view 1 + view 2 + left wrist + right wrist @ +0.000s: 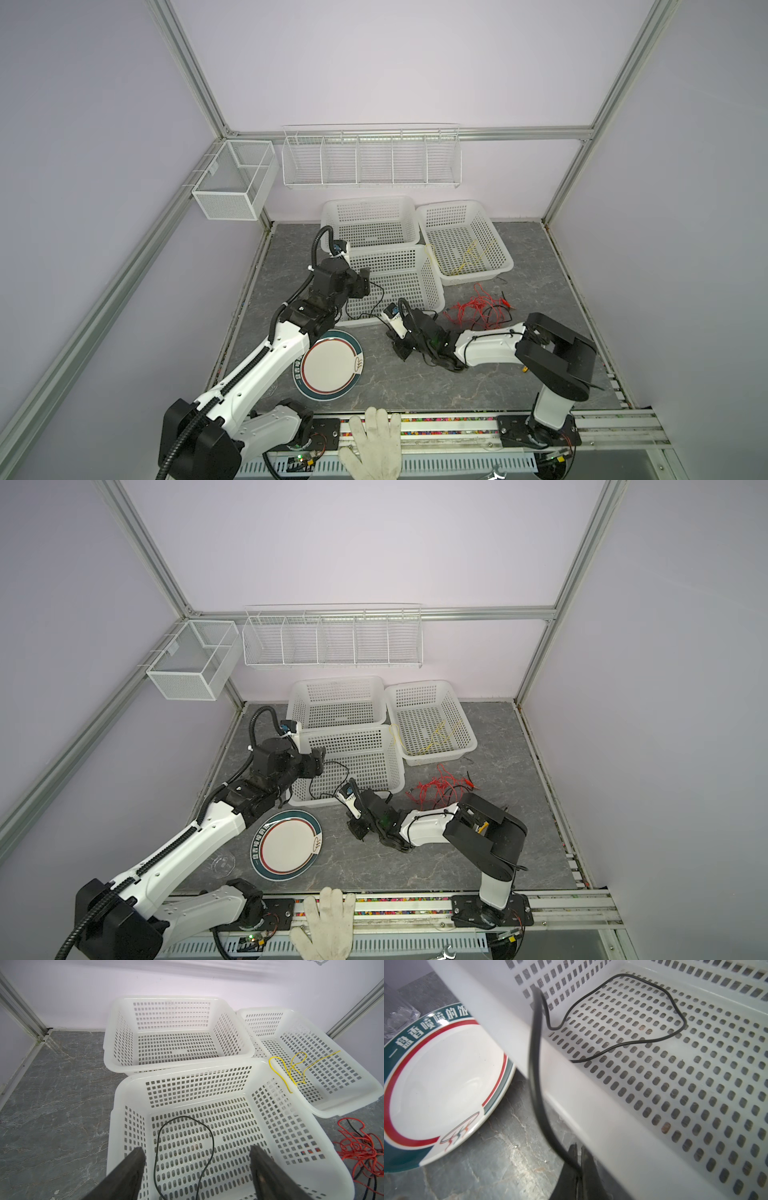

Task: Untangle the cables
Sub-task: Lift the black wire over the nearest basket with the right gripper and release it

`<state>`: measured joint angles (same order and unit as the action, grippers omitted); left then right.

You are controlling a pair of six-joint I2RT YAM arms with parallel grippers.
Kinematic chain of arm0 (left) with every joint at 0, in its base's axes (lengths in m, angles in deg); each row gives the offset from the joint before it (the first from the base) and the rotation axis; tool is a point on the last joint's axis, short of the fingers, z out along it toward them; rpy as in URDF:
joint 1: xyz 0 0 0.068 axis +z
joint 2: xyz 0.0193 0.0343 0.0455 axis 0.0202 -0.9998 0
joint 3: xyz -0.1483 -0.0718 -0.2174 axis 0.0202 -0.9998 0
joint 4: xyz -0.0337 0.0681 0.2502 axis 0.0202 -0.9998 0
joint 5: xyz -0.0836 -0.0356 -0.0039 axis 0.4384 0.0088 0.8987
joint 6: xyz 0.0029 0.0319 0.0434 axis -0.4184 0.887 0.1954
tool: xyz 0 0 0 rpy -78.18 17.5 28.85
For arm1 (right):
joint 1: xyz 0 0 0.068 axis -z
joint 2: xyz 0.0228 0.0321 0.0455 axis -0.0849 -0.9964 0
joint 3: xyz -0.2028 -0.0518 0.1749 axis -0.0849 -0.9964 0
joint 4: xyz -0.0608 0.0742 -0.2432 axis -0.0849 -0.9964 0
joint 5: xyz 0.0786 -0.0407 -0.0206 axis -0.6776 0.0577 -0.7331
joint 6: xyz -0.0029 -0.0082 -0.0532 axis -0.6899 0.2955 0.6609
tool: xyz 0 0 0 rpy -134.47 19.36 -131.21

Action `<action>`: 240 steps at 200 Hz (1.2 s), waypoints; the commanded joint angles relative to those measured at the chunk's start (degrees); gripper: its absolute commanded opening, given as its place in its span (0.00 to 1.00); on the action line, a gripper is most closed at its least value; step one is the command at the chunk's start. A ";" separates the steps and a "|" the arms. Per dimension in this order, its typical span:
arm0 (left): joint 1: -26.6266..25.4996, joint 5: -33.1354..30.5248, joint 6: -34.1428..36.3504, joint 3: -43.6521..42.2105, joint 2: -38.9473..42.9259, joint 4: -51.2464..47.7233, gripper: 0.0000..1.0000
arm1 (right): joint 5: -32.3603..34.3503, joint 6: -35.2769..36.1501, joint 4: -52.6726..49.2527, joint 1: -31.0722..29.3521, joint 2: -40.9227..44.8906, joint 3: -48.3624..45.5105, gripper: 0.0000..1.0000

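**Black cable gripped at the basket rim, other hand spread wide**

The right hand (579,1147) is closed tight on a black cable (532,1068), pinched between its fingers just outside the near basket (187,1070). From there the cable is carried up over the basket's front rim and is seen lying in a loose loop on the basket floor. The left hand (196,1149) is held over the same basket, its fingers spread wide with nothing between them. A yellow cable (292,1067) is seen in the right basket (342,1110), with one loop hung over the rim next to the near basket. A tangle of red cable (478,309), threaded with black strands, is spread on the counter (540,270) beside the near basket. A plate (446,1084) is set just beside that basket's front wall, near the right hand.
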<state>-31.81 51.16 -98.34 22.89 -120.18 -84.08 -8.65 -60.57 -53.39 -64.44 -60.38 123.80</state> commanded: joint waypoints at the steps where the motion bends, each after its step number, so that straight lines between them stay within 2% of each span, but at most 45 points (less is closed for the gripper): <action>1: 0.01 -0.62 0.49 -0.42 0.05 0.43 0.79 | -1.51 2.24 -2.75 -0.94 4.27 0.01 0.07; 23: 0.06 -1.29 0.23 -0.39 1.05 0.33 0.79 | -3.41 3.21 -6.78 -1.03 9.29 0.94 0.07; 46: 0.06 -1.90 -0.75 -1.23 2.93 1.63 0.79 | -0.82 4.00 -12.71 -0.60 13.10 3.79 0.07; 63: 0.07 -1.37 -0.82 -2.00 4.82 2.82 0.79 | 1.06 3.77 -18.45 0.68 13.06 9.76 0.07; 112: 0.07 3.88 1.60 -7.21 10.82 8.58 0.79 | -3.32 1.18 -26.20 6.33 7.32 21.31 0.07; 148: -0.02 8.42 2.49 -9.86 14.34 10.86 0.79 | -0.94 2.95 -29.73 8.30 -0.25 26.87 0.08; 187: -0.04 9.20 1.81 -11.05 15.75 11.48 0.79 | 0.37 1.15 -28.37 11.09 -5.56 27.94 0.10; 202: -0.04 9.84 1.31 -11.23 15.36 11.99 0.79 | 0.19 0.21 -28.26 11.72 -6.54 28.48 0.14; 240: -0.12 14.66 0.73 -10.30 12.41 13.65 0.79 | 1.87 0.74 -27.70 12.01 -4.04 26.75 0.32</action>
<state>-31.81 61.52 -96.90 12.37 -105.97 -72.52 -8.32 -60.18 -81.63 -52.44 -67.33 150.71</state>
